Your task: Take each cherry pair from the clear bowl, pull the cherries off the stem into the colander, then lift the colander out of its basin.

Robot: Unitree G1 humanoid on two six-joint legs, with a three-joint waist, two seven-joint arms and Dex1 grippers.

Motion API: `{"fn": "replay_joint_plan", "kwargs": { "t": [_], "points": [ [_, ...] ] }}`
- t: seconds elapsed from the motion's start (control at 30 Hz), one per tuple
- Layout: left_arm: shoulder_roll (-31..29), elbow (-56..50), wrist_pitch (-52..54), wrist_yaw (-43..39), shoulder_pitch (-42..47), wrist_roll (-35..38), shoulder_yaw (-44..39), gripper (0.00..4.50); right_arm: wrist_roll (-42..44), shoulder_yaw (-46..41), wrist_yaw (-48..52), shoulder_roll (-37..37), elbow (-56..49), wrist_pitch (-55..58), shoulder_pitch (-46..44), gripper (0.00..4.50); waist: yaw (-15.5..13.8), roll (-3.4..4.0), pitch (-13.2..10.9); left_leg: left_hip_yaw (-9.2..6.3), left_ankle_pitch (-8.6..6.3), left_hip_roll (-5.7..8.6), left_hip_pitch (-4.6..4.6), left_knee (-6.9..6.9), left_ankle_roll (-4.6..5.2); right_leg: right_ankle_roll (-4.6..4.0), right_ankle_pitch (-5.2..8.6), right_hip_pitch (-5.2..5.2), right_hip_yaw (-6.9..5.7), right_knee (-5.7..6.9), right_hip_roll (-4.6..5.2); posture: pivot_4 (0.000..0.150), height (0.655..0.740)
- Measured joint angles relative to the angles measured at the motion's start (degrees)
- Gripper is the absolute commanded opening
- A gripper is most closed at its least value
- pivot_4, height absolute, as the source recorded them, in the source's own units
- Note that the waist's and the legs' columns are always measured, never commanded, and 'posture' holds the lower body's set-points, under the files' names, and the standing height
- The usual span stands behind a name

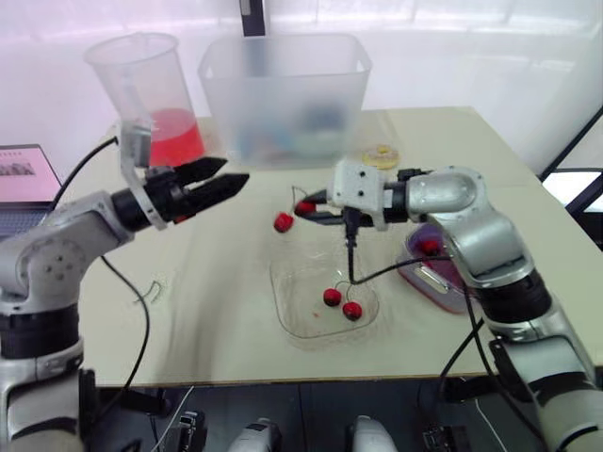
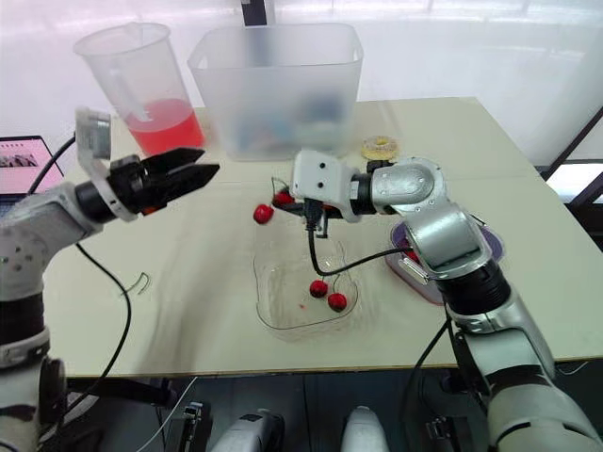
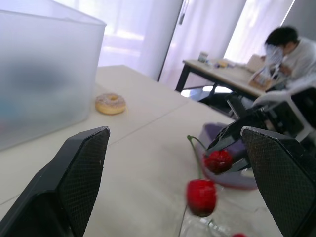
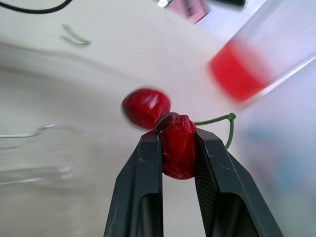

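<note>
Dangling above the clear bowl, one cherry pair is held out sideways. The right gripper has its fingers pinching one fruit, likely so the twin hangs free for the spread-fingered left gripper nearby. Two more cherries lie in the bowl, and one shows in the colander.

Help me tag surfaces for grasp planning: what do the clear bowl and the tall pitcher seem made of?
Clear bowl: probably glossy transparent plastic; the table shows through it. Pitcher: likely frosted translucent plastic; red liquid shows hazily through its wall.
</note>
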State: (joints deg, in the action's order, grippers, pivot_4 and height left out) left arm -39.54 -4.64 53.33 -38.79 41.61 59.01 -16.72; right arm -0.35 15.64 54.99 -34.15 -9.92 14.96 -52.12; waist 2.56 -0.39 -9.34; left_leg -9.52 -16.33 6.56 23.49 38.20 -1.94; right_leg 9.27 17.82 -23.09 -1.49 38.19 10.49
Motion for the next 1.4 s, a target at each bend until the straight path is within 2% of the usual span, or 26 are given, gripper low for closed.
{"fn": "replay_joint_plan", "kwargs": {
  "t": [0.13,0.37,0.53,0.77,0.9,1.03,1.07,1.4],
  "points": [
    [1.53,4.36,5.88,2.5,3.1,3.05,-0.08,4.5,-6.54,-0.05,-5.98,-0.43,2.01,-15.28,0.75,0.5,0.05,0.0,0.0,-0.01,0.0,0.01,0.0,0.02,0.0,0.0,0.0,0.0,0.0,0.02,-0.01,0.15,0.74],
    [4.61,7.51,8.38,2.83,8.07,2.7,1.89,4.5,-15.37,1.66,-11.48,-0.69,8.13,-33.75,0.74,0.5,0.1,-0.01,0.0,-0.01,0.0,0.01,0.0,0.02,0.0,0.0,0.0,0.01,0.0,0.02,-0.05,0.15,0.74],
    [7.81,7.59,8.71,3.05,9.6,2.7,3.02,4.5,-18.75,3.66,-12.51,0.39,8.98,-37.05,2.02,0.5,0.35,-0.01,0.0,-0.01,0.0,-0.02,0.0,0.01,0.0,0.0,0.0,0.01,0.0,0.02,-0.09,0.15,0.74],
    [10.52,5.94,8.68,4.3,9.58,1.69,4.35,4.5,-18.49,3.56,-12.51,1.68,8.5,-36.35,2.25,0.5,0.59,-0.01,0.01,-0.02,0.0,-0.01,0.0,0.02,0.0,0.0,0.0,0.03,0.0,0.01,-0.09,0.15,0.74],
    [11.58,4.58,8.65,5.02,8.98,1.15,4.72,2.67,-17.81,3.36,-12.34,1.69,8.42,-35.48,2.24,0.48,0.63,-0.01,0.01,-0.03,0.0,-0.02,0.0,0.01,0.0,0.0,0.0,0.02,0.0,0.01,-0.1,0.15,0.74],
    [12.17,4.57,8.52,5.44,8.63,0.33,4.72,0.45,-17.19,3.31,-12.31,1.85,8.42,-34.81,2.24,0.48,0.64,-0.01,0.01,-0.02,0.0,-0.02,0.0,0.01,0.0,0.0,0.0,0.03,0.0,0.01,-0.09,0.15,0.74],
    [12.17,4.55,8.5,5.43,8.58,0.22,4.71,0.04,-17.05,3.31,-12.3,1.85,8.42,-34.64,2.24,0.48,0.64,-0.01,0.01,-0.02,0.0,-0.02,0.0,0.01,0.0,0.0,0.0,0.03,0.0,0.01,-0.09,0.15,0.74],
    [12.3,4.45,8.32,5.07,7.9,-0.96,4.71,0.04,-13.01,3.17,-9.94,1.87,7.63,-31.9,2.24,0.48,0.61,-0.01,0.01,-0.02,0.0,-0.02,0.0,0.01,0.0,0.0,0.0,0.03,0.0,0.0,-0.09,0.15,0.74]
  ]
}}
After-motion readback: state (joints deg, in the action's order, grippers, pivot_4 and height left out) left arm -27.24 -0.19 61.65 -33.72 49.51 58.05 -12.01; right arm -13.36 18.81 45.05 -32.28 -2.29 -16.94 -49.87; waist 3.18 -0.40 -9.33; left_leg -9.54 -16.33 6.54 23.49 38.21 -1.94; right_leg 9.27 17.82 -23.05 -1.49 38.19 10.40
